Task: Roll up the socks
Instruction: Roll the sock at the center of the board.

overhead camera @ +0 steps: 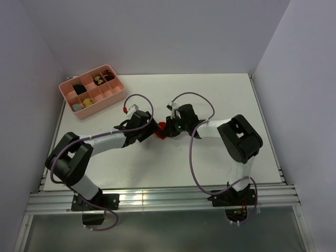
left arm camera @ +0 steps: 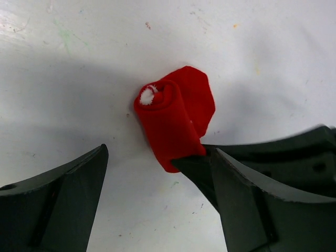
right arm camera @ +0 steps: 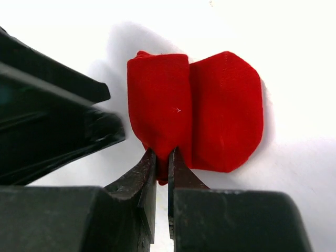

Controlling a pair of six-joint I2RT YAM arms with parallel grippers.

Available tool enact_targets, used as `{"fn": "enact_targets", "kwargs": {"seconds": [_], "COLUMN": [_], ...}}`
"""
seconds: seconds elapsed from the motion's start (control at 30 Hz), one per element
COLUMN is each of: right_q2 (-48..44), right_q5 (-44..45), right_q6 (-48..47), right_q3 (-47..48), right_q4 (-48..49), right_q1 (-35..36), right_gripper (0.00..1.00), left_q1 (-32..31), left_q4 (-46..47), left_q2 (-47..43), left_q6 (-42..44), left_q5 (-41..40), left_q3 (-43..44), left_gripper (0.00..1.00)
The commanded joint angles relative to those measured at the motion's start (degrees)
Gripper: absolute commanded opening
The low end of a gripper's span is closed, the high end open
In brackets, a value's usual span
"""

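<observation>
The socks (left arm camera: 176,123) are a bright red bundle, partly rolled, lying on the white table with a white mark (left arm camera: 147,96) at the roll's end. In the top view the socks (overhead camera: 162,132) show between the two grippers. My right gripper (right arm camera: 163,164) is shut on the near edge of the socks (right arm camera: 210,110), a fold of red fabric pinched between its fingertips. My left gripper (left arm camera: 160,153) stands open, its fingers (left arm camera: 73,199) wide on either side of the roll's end and apart from the fabric. The right gripper's dark tip (left arm camera: 197,167) shows in the left wrist view.
A pink compartment tray (overhead camera: 116,80) with black, yellow and grey bundles stands at the back left. Walls close the table on the left, back and right. A metal rail (overhead camera: 157,199) runs along the near edge by the arm bases.
</observation>
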Motion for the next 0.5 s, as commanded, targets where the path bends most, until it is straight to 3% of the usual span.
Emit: {"fn": "enact_targets", "kwargs": {"seconds": [0.0,0.17,0.47], "right_q2": [5.67,10.86,13.94], "right_q5": [-14.86,-25.32,-28.16], "right_q6": [7.82,15.90,18.12], "right_q3": [3.15,4.83,7.20], "right_q4": [-5.35,-2.11,-3.85], "right_q1": [-3.43,-7.12,-9.50], "right_gripper": [0.00,0.00,0.00], "left_q1": [0.01,0.01,0.01], "left_q4": [4.12,6.31,10.53], "left_q2": [-3.19,-2.66,0.32], "left_q6": [-1.74,-1.56,-1.12], "left_q5": [-0.29,0.50,0.07], "left_q3": [-2.38,-3.88,-5.20], "left_gripper": [0.83,0.80,0.78]}}
